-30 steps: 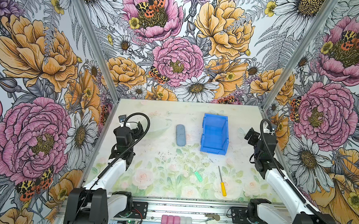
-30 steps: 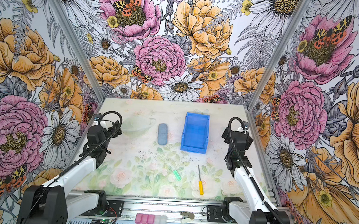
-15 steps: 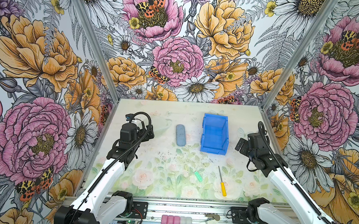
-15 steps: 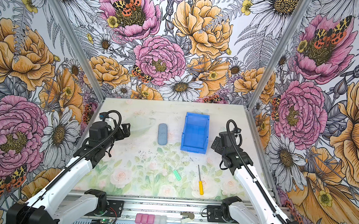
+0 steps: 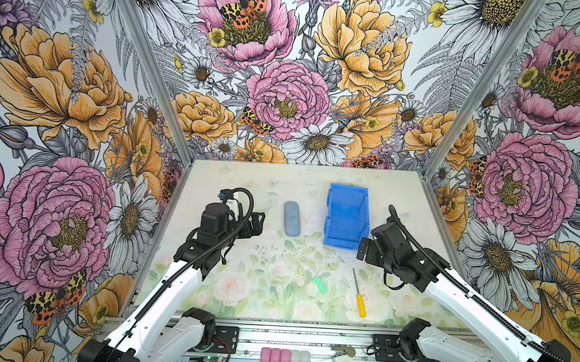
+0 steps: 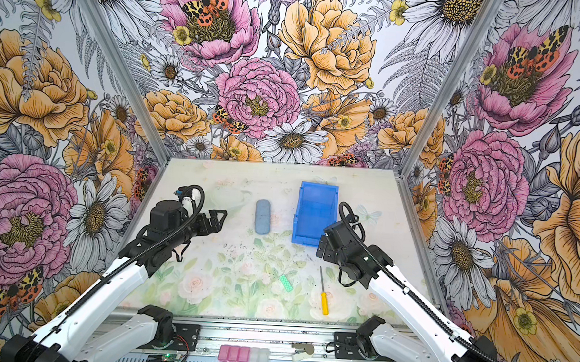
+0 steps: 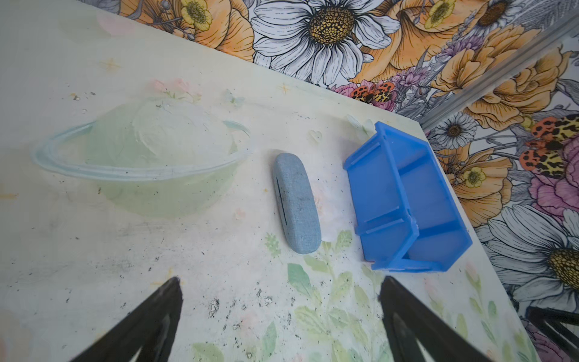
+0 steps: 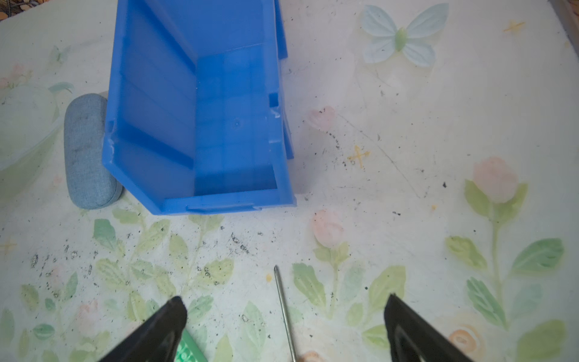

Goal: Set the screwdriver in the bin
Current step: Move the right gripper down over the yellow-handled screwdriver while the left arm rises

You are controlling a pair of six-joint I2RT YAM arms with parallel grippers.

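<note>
The screwdriver [image 5: 358,293] [image 6: 323,289] lies flat near the table's front right, its yellow handle nearest the front edge and its thin shaft pointing toward the bin. The blue bin [image 5: 341,243] [image 6: 305,241] stands open-topped and empty at the back right of centre. My right gripper [image 5: 367,250] [image 6: 324,247] hovers open by the bin's front right corner, just beyond the shaft tip. In the right wrist view the shaft [image 8: 285,313] runs between the spread fingers of this gripper [image 8: 285,297], with the bin [image 8: 150,109] ahead. My left gripper [image 5: 256,221] [image 7: 279,280] is open and empty, left of the bin [image 7: 376,188].
A grey-blue oblong case [image 5: 292,219] [image 7: 296,203] [image 8: 86,150] lies just left of the bin. A small green perforated strip [image 5: 320,284] [image 8: 188,348] sits left of the screwdriver. Flowered walls close the table on three sides.
Both arms have unfolded from the table's sides toward the middle. The right gripper came in to the bin's front right corner, the left toward the grey-blue case. The objects have not moved.
</note>
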